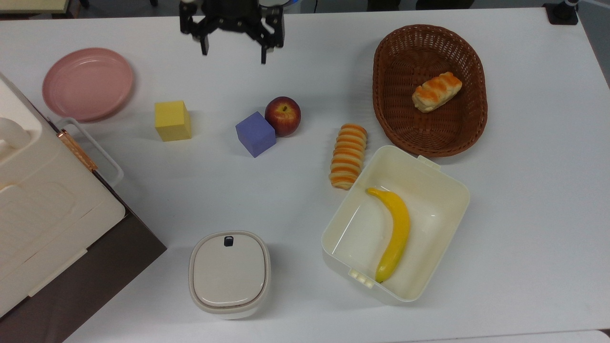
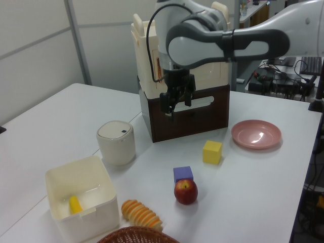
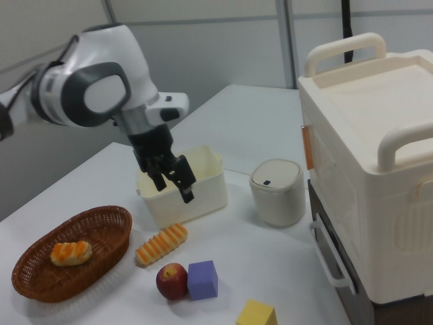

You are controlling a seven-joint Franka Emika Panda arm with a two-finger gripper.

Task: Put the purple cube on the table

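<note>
Purple cube [image 1: 256,134] resting on white table [image 1: 524,200], touching apple [image 1: 282,116], gripper [image 1: 233,53] raised above, fingers spread, holding nothing

Matt blocks, glossy fruit, woven wicker on my smooth desk

The purple cube [image 1: 256,134] and yellow cube [image 1: 172,120] look matt and plain-faced; the apple [image 1: 282,116] beside them shines, as does the smooth pink plate [image 1: 87,83]. The brown basket [image 1: 472,90] is rough woven wicker. The open cream box [image 1: 441,202] looks like glossy plastic, the desk [image 1: 524,214] is smooth white, and my tool [image 1: 233,50] is black and matt under a glossy white shell.
</note>
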